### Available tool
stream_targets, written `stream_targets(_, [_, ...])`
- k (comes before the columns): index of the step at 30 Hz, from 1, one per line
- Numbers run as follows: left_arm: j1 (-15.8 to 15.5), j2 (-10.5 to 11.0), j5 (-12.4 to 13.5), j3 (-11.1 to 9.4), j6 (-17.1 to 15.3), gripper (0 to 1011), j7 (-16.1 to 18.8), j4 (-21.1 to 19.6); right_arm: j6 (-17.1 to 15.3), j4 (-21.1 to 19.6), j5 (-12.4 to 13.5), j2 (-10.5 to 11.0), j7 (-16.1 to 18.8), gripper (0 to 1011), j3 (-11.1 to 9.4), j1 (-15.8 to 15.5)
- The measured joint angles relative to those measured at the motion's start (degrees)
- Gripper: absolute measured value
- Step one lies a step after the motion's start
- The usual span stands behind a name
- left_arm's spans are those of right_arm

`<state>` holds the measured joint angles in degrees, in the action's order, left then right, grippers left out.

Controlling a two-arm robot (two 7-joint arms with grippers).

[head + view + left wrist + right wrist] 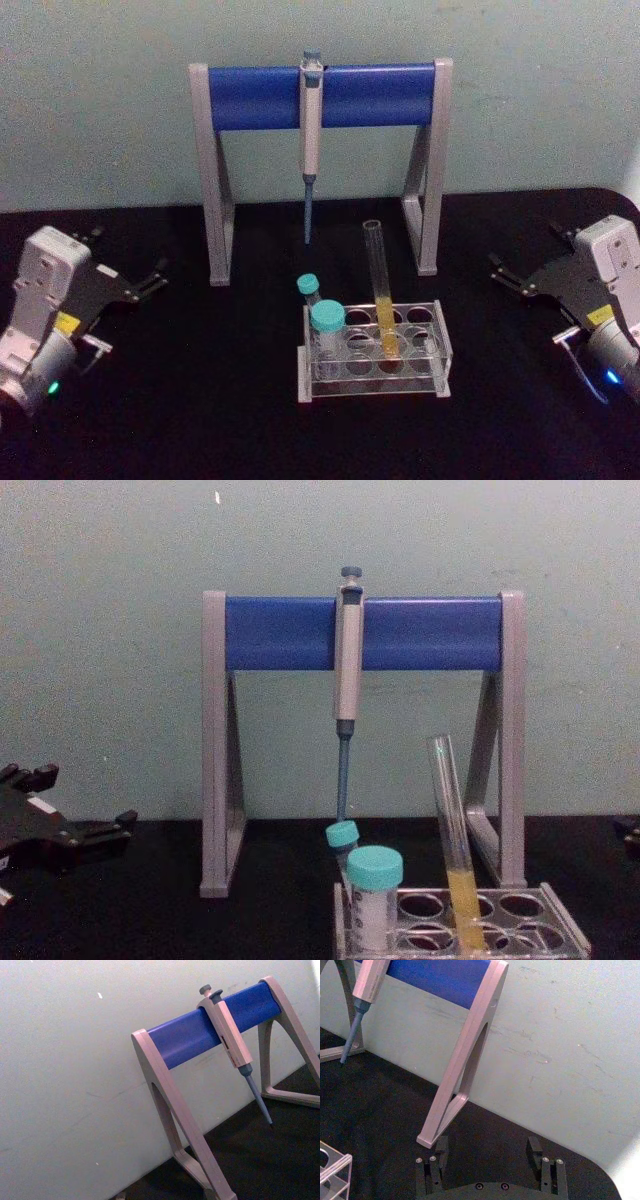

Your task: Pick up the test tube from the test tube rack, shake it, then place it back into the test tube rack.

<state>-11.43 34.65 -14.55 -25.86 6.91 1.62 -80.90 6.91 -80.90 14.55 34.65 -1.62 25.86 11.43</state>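
Left tool (130, 250) and right tool (526, 248) gaped empty; pulled straight up, the leaning tube (378, 280) might snag the rack (375, 386).

Room above test tube (380, 290) — pipette (311, 125) hangs behind.

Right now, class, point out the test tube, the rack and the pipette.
test tube (379, 280), head view, on the clear glass above the yellow liquid.
rack (375, 385), head view, on its front wall near the base.
pipette (348, 660), chest view, on its grey body.
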Motion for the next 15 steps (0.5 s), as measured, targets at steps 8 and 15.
stream_targets(8, [0.0,0.0,0.0,0.0,0.0,1001,0.0,0.0,0.0,0.0,0.0,0.0,0.0,1000,0.0,0.0])
stream_targets(15, [0.0,0.0,0.0,0.0,0.0,1001,0.0,0.0,0.0,0.0,0.0,0.0,0.0,1000,0.0,0.0])
